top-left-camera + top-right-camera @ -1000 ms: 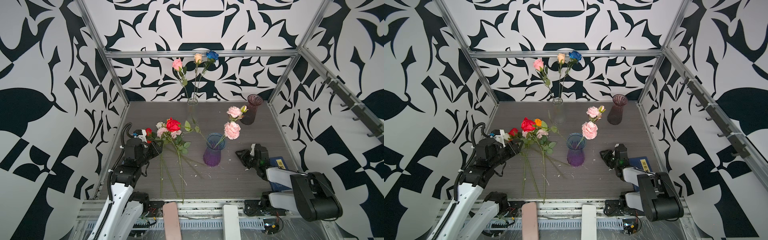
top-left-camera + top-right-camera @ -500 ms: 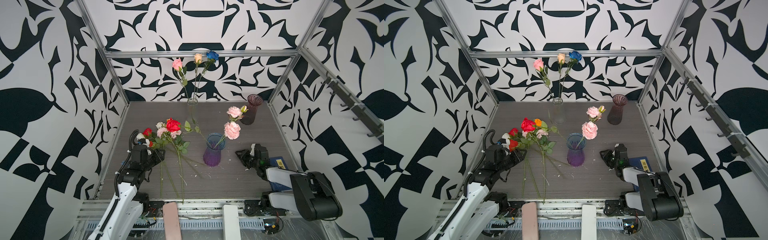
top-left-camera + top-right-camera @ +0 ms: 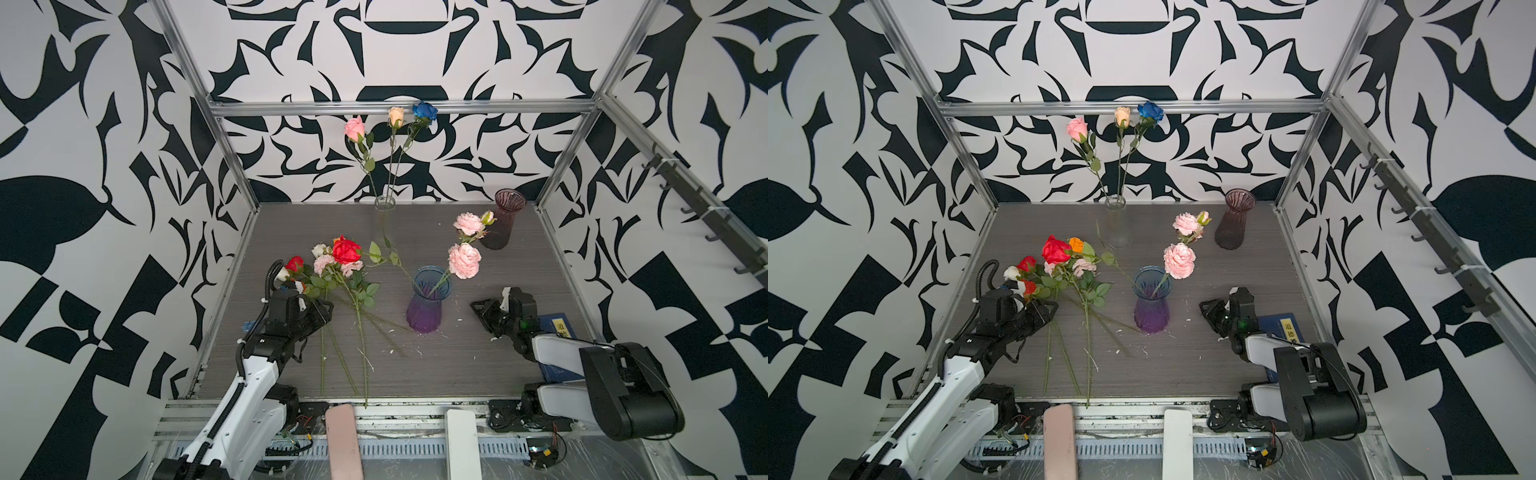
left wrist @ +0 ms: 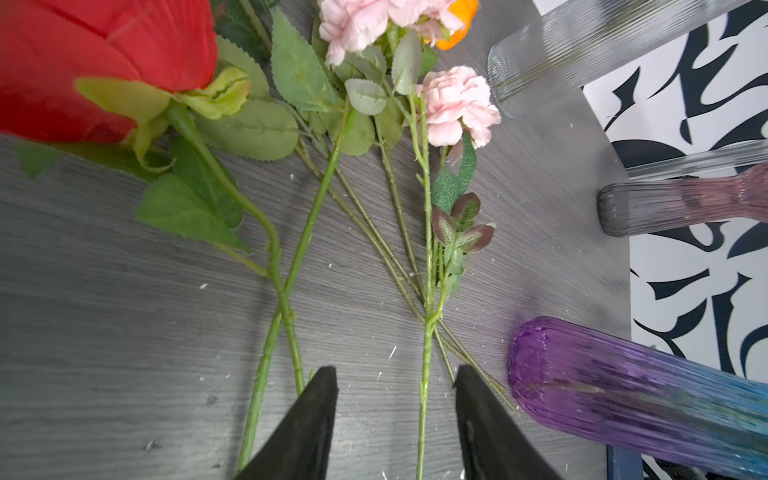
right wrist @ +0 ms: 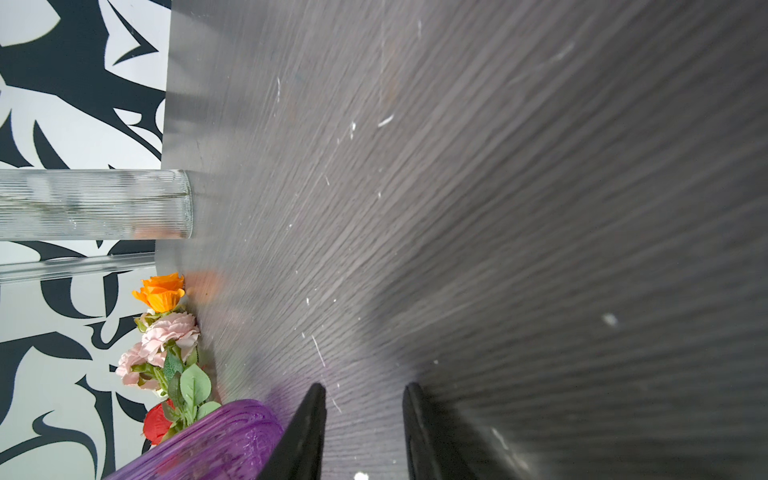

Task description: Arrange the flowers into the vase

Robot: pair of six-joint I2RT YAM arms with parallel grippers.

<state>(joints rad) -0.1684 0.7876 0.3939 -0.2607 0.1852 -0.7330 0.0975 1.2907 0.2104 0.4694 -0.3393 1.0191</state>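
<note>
1. Take the purple vase (image 3: 428,311) as your landmark. It stands upright near the middle of the table (image 3: 436,365) and holds one pink carnation stem (image 3: 464,260), which leans out over its rim toward the back right.
2. The loose flowers (image 3: 345,270) lie flat on the table to the left of the purple vase in both top views. Their heads point away from you, among them a large red rose (image 3: 345,250), an orange bloom (image 3: 1076,244) and pink carnations. Their stems fan out toward the front edge. A few stem ends run close to the purple vase's base, but you cannot tell whether they touch it.
3. Your left gripper (image 4: 395,374) sits left of the purple vase, low over those stems. Its jaws stand about half open and hold nothing. In the left wrist view one thin green stem (image 4: 424,374) runs through the gap without touching either jaw.
4. Your right gripper (image 5: 363,388) sits right of the purple vase, low over bare table. Its jaws are moderately parted with only tabletop between them.
5. Behind the purple vase, a clear vase (image 3: 384,220) holds three tall roses (image 3: 396,115): pink, cream and blue.
6. A mauve vase (image 3: 500,224) stands behind and to the right of the purple vase.
</note>
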